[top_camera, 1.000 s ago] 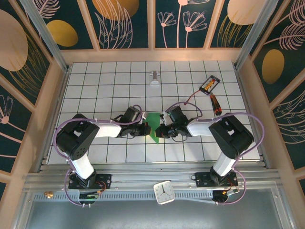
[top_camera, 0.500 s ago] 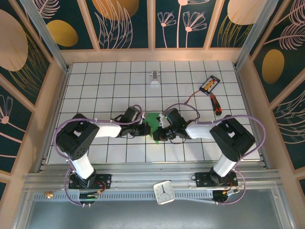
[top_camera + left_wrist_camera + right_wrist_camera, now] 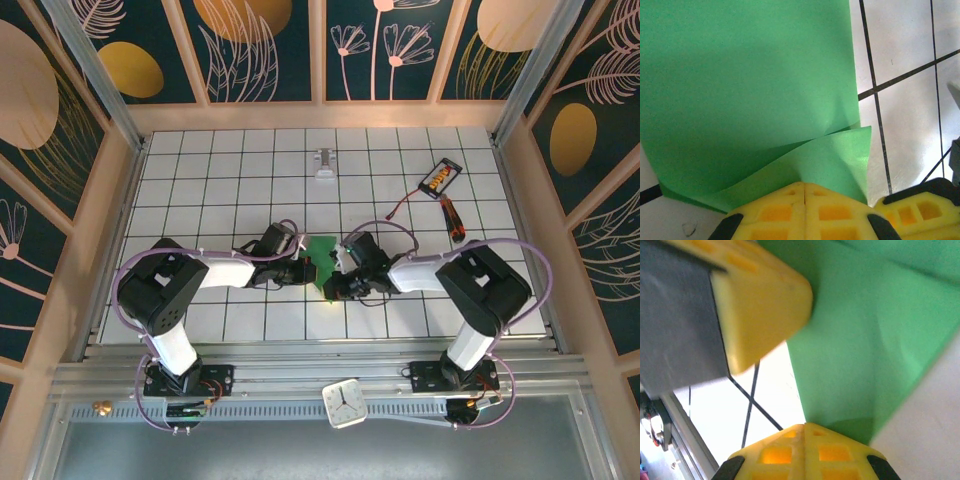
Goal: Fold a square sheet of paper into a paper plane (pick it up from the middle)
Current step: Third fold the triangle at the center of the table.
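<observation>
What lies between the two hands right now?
The green sheet of paper, partly folded, pressed down by the left hand and right hand; top view shows it.

Green paper (image 3: 740, 75), yellow jaws, white table (image 3: 910, 50) with black grid, screwdriver (image 3: 452, 218) apparently red-handled

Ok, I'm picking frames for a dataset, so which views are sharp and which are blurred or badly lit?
Top external: sharp and evenly lit, the thin bright green paper sheet half hidden between the arms. Left wrist: the sheet is crisp, with soft shading along its raised fold. Right wrist: soft and smeared, the left gripper's yellow finger at upper left blurred, the white gridded table glaring.
</observation>
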You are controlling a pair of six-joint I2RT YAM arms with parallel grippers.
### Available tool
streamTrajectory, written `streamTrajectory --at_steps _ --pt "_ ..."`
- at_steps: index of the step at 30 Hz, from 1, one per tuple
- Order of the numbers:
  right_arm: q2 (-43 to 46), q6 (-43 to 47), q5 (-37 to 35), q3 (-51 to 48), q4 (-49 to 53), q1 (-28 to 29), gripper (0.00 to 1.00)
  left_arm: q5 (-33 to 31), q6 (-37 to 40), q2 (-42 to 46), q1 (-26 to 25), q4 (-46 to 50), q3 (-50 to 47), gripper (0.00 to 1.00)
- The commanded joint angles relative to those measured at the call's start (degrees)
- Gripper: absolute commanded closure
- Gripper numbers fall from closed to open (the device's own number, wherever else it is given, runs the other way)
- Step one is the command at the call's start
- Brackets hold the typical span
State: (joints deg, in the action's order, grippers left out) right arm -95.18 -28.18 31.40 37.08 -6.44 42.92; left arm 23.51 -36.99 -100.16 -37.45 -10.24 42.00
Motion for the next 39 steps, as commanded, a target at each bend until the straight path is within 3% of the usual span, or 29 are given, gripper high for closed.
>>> streamTrajectory --at_steps 1,7,13,32,39 --pt "2.7 0.6 -1.7 -5.8 9.3 0.6 1.0 -5.2 1.7 -2.0 0.7 7.2 -1.0 1.0" --pt "6.1 -0.5 2.6 -3.8 5.2 -0.4 1.0 -5.4 1.9 -1.7 0.6 7.7 -0.6 1.0" --pt "3.0 -2.2 6.4 0.9 0.5 -1.2 1.0 -5.1 1.6 -1.9 0.6 7.2 -1.0 1.0" --pt "-3.5 0.0 2.9 -2.7 0.8 -3.2 1.0 -4.0 1.0 -0.7 0.6 7.5 0.5 1.0" --pt "-3.2 -0.4 0.6 -4.5 2.5 -3.5 1.0 0.1 -3.6 6.4 0.6 4.9 1.0 0.78"
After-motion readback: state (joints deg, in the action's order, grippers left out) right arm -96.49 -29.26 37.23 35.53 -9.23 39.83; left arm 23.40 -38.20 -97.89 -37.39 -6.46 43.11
